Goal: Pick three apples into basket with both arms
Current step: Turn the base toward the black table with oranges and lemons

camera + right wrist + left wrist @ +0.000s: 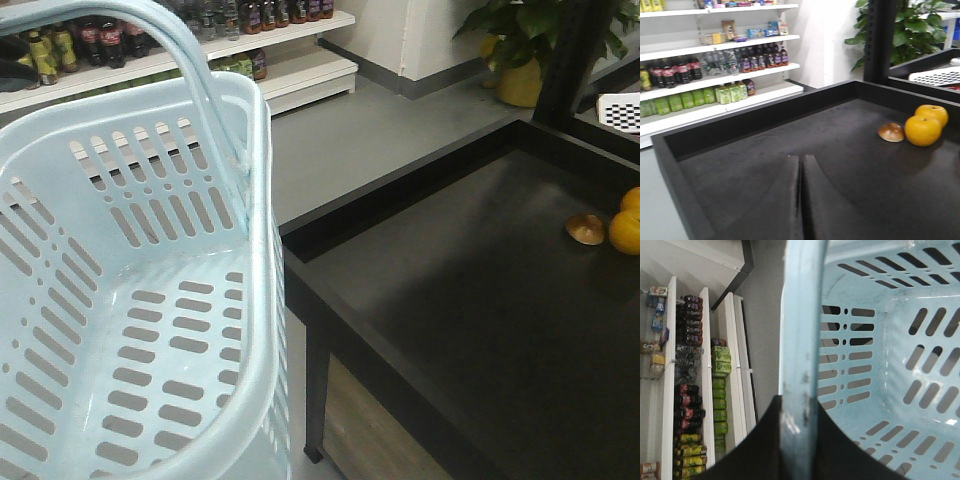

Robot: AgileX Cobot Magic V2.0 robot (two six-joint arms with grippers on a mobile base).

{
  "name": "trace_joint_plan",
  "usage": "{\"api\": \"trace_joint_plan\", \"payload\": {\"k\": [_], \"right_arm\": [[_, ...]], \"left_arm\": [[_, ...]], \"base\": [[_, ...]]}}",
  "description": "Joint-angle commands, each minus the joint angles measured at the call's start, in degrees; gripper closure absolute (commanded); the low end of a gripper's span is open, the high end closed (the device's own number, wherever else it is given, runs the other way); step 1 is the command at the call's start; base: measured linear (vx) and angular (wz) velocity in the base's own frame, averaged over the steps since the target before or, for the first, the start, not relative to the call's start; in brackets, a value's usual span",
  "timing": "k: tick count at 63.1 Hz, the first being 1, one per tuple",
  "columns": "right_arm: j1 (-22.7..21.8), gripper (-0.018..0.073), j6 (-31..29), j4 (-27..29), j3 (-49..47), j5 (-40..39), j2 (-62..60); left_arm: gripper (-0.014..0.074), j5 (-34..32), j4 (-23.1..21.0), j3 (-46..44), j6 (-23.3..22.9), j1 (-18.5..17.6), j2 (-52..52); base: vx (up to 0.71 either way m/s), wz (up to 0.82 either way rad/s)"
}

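Left gripper [796,412] is found clamped on the hoop handle [801,315] of the basket [880,365] hung below it, while the right gripper [800,165] is held closed over the black table [740,165], orange fruits [923,130] ahead-right.

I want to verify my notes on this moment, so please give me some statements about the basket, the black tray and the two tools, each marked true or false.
1. The basket is empty. True.
2. The left tool grips the basket's handle. True.
3. The right tool carries an apple. False: its fingers are together, with nothing between them.
4. Three orange fruits lie in the black tray. False: two orange fruits lie there, beside a brown round item.
5. Dark red apples lie in the tray. False: no apples show in any view.
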Motion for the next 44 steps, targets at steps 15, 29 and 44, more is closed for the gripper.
{"api": "trace_joint_plan", "payload": {"k": [15, 29, 44], "right_arm": [[-0.32, 0.0568, -0.05, -0.56, 0.67, -4.42, -0.73], [-0.27, 0.0568, -0.05, -0.56, 0.67, -4.4, -0.73], [-0.27, 0.0568, -0.05, -0.56, 0.67, -4.46, -0.73]], "left_arm": [[0.0603, -3.06, 0.96, -1.7, -0.65, -0.39, -0.97], [0.0603, -3.06, 0.96, -1.7, -0.65, -0.39, -0.89], [0.0603, -3.07, 0.99, -1.7, -0.65, -0.39, -0.98]], "base": [[0.07, -0.31], [0.07, -0.3], [0.01, -0.14]]}}
